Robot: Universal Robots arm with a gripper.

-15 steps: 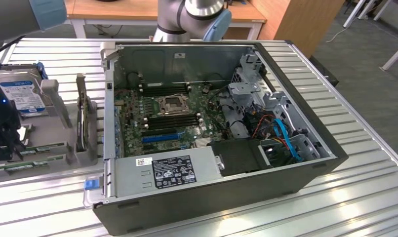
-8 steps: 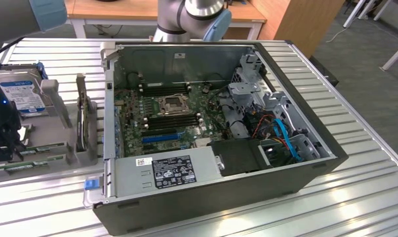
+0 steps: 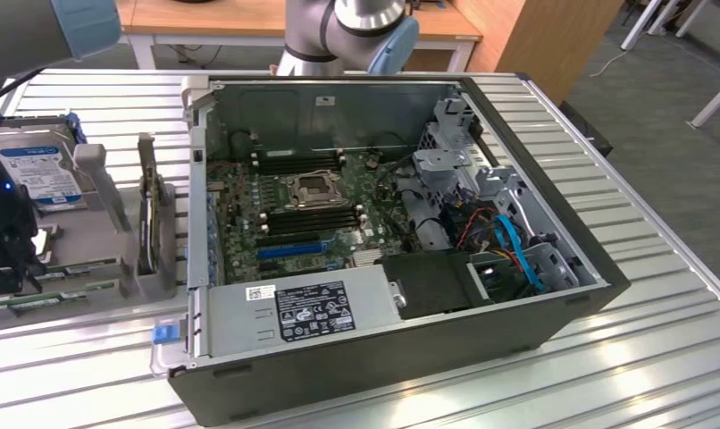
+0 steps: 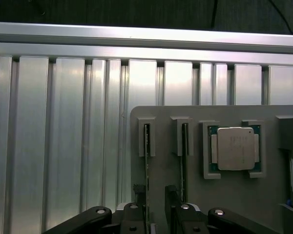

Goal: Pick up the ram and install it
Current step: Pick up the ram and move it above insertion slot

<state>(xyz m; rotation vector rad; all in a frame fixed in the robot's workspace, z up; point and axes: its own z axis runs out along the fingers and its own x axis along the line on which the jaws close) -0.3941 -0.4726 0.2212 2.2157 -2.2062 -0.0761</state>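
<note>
Ribbed aluminium table point(image 3: 646, 357) spans the exterior view, slats bare at lower right. Centre of frame: PC case point(image 3: 456, 353) lying on its side, open face up, dark wall twd the lower edge. Exterior view's left: grey parts fixture point(image 3: 92, 234) flat on the slats, just beside the case. Wrist view: table slats point(image 4: 63, 146) w/ edge rail point(image 4: 136, 36); fixture base plate point(image 4: 224, 195) rests on them.
</note>
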